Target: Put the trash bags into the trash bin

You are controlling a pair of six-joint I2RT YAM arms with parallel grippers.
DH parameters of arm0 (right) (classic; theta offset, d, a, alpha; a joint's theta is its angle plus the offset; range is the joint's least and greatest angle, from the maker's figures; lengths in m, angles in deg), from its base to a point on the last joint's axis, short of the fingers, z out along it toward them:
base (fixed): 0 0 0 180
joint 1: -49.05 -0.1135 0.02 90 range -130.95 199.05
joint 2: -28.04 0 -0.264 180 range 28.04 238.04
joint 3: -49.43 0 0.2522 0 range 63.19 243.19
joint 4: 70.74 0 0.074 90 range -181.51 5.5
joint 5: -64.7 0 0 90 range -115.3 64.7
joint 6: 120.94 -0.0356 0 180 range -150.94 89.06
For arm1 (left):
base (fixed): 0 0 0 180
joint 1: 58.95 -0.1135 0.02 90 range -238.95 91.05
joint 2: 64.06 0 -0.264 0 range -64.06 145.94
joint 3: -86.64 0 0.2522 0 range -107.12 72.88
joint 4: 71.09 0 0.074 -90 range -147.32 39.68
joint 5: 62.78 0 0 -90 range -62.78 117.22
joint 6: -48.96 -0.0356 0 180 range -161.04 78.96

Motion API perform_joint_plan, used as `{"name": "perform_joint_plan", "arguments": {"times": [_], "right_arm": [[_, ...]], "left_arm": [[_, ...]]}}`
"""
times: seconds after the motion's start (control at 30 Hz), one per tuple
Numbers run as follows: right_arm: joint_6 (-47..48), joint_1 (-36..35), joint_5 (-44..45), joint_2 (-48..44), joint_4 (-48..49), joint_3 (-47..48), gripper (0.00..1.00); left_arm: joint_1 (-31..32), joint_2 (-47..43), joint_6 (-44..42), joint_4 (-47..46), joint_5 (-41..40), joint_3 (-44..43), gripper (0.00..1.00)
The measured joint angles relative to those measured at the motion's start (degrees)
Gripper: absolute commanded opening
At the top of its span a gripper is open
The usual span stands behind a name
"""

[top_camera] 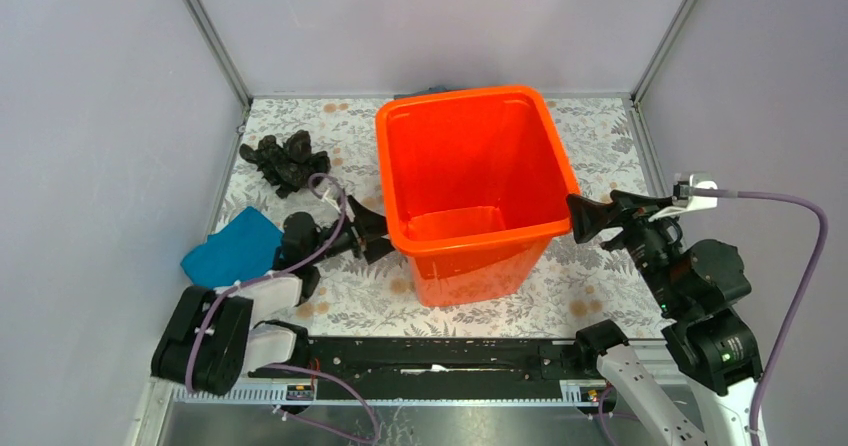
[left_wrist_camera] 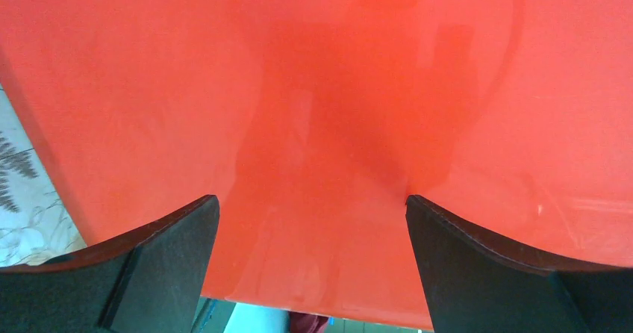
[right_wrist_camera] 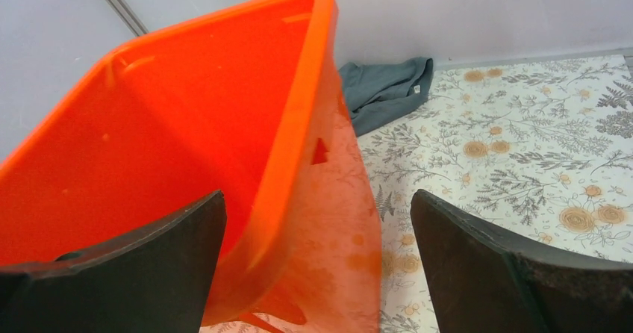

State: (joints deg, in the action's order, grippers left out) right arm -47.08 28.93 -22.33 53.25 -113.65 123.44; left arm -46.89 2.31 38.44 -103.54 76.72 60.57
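Observation:
The orange trash bin stands upright in the middle of the table, with nothing showing inside it. The black trash bag lies crumpled at the far left, apart from both arms. My left gripper is open, its fingertips close against the bin's left outer wall, which fills the left wrist view; nothing sits between the fingers there. My right gripper is open too and straddles the bin's right rim, one finger inside and one outside.
A teal-blue cloth lies at the near left beside the left arm. A grey-blue cloth is bunched behind the bin against the back wall. Grey walls close the table on three sides.

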Motion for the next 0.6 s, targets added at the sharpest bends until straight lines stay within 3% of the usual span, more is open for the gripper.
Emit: {"name": "perform_joint_plan", "arguments": {"times": [0.2, 0.43, 0.6], "right_arm": [[0.44, 0.00, 0.66, -1.05, -0.31, 2.80, 1.00], [3.39, 0.00, 1.68, -3.23, -0.52, 11.37, 1.00], [4.50, 0.00, 1.68, -3.74, -0.33, 13.14, 1.00]], "left_arm": [[9.68, 12.09, 4.37, -11.76, -5.66, -1.97, 0.99], [20.83, 31.80, 9.97, -26.84, -10.80, -12.20, 0.99], [27.12, 42.69, 11.96, -30.62, -15.08, -23.08, 0.99]]}}
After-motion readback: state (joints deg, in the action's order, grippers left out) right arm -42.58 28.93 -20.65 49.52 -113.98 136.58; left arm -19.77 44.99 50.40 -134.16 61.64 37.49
